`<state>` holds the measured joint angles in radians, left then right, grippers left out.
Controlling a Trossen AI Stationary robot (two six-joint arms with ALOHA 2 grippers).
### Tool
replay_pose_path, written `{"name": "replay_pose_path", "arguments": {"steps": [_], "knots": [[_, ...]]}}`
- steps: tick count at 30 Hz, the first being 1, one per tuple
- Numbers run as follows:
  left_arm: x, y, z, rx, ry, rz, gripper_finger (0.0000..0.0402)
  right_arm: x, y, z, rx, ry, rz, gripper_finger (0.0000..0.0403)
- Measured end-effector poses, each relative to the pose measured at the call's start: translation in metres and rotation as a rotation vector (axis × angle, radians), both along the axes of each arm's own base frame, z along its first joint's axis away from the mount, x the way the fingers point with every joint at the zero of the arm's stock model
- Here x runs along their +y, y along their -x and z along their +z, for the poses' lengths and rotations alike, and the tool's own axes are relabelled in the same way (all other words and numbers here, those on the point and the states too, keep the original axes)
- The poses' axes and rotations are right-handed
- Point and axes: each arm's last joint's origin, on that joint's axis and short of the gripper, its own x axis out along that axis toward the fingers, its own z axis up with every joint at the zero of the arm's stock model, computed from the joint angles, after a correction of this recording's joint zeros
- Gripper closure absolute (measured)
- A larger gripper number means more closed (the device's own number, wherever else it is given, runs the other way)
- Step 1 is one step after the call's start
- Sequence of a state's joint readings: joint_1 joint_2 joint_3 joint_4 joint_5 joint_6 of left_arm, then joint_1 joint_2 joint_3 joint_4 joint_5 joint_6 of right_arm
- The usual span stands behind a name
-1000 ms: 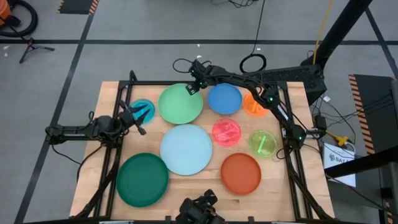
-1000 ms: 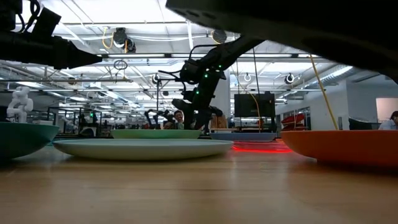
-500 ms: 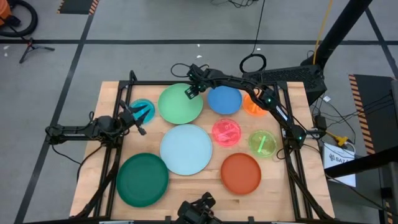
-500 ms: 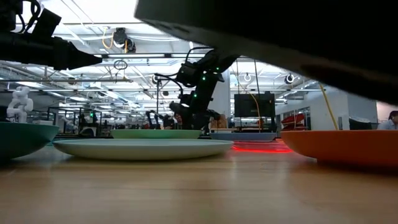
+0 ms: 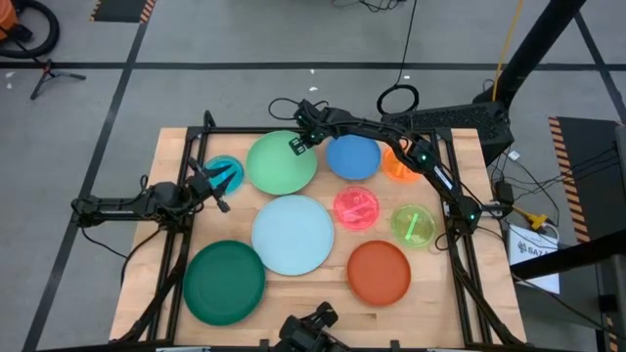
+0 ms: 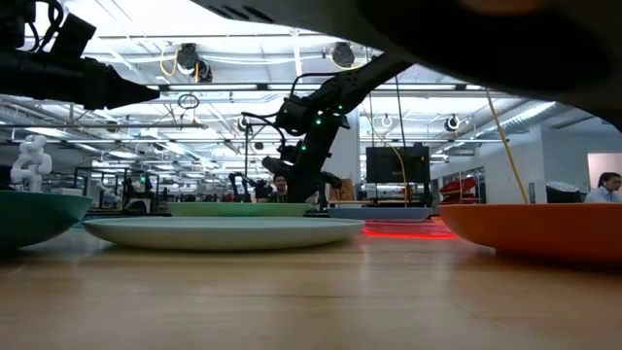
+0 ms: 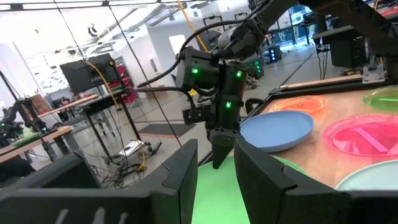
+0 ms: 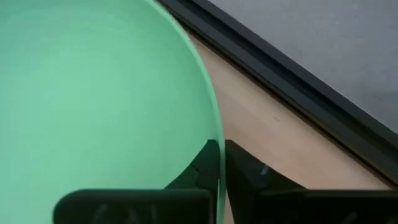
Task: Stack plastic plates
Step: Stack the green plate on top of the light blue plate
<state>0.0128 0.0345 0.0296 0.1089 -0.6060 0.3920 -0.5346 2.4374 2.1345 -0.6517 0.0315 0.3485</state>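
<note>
Nine round plastic plates lie spread over the wooden table. The large light green plate sits at the far middle, its base on the table. My right gripper reaches over from the far right and is shut on this plate's far right rim. My left gripper is at the left, over the small translucent cyan plate. It is open, and its two fingers show a gap with nothing in it. My right gripper pinches the light green plate's far right rim between its two fingers, one over the plate's inner side and one outside the rim. The fingers come slanting down from the far right. The plate lies flat on the table.
The blue plate and small orange plate lie right of the held one. The pink and lime plates lie nearer, right of the middle. The pale blue, dark green and orange-red plates fill the near half.
My right gripper has gone a little down and toward the table's left onto the light green plate's far right rim, and has shut on it. The plate has stayed on the table.
</note>
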Motion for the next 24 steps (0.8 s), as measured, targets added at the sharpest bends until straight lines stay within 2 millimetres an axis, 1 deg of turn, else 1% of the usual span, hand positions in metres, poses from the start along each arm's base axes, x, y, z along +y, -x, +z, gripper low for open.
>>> {"name": "replay_pose_path", "arguments": {"steps": [5,9,14,18,21,24], "knots": [[0.000,0.000,0.000,-0.001,0.001,0.000,0.0289,0.000,0.000,0.000,-0.007,-0.011,-0.003,0.0389],[0.000,0.000,0.000,-0.005,0.007,-0.001,0.0289,0.000,0.000,0.007,-0.025,0.001,-0.001,0.0396],[0.000,0.000,0.000,-0.007,0.010,-0.001,0.0289,0.002,0.004,0.035,-0.064,0.040,0.007,0.0398],[0.000,0.000,-0.001,-0.009,0.023,-0.003,0.0289,0.006,0.011,0.064,-0.101,0.075,0.023,0.0398],[0.000,0.000,-0.001,-0.014,0.030,-0.003,0.0289,0.013,0.016,0.088,-0.121,0.097,0.044,0.0398],[0.000,0.000,-0.001,-0.017,0.034,-0.004,0.0289,0.027,0.021,0.108,-0.121,0.114,0.089,0.0398]]}}
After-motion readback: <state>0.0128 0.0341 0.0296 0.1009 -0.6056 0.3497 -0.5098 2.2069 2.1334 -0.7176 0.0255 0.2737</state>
